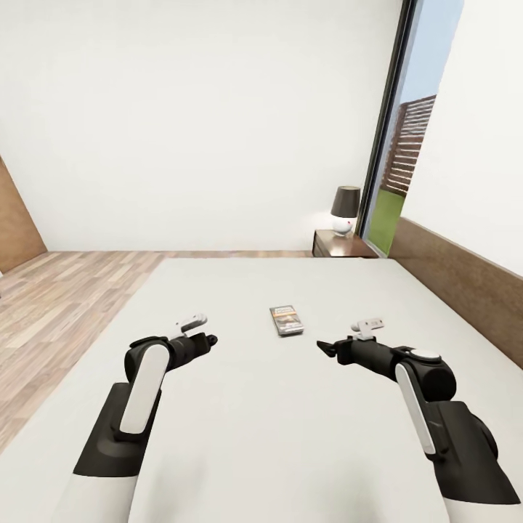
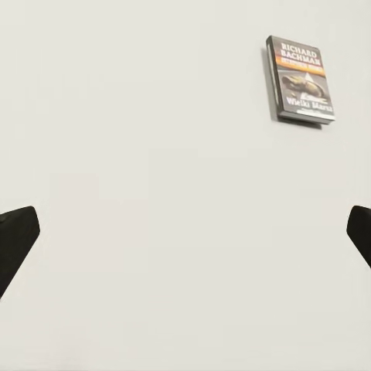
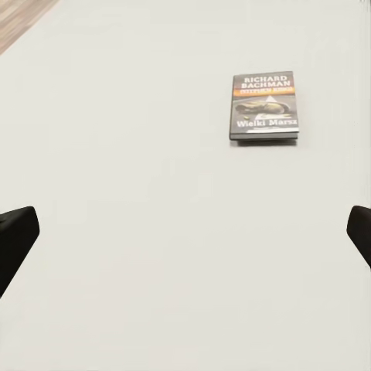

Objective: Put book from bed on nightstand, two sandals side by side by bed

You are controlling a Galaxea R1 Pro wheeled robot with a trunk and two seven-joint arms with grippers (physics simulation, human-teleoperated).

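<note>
The book [image 1: 286, 321] lies flat on the bed [image 1: 276, 436], roughly mid-mattress. It's a dark paperback with white "RICHARD BACHMAN" lettering, an orange band and a cover picture. Both arms hover above the mattress on either side of it. The left end effector [image 1: 212, 339] and the right end effector [image 1: 323, 346] are both spread wide, holding nothing and touching nothing. The nightstand [image 1: 343, 245] with its lamp [image 1: 345, 210] sits by the window [image 1: 407, 145].

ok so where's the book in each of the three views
Head view: the book lies flat on the mattress, ahead of and between both tools.
Left wrist view: book in the upper right.
Right wrist view: book right of centre, upper half.
Shared landmark: the white RICHARD BACHMAN lettering with the orange band under it.
</note>
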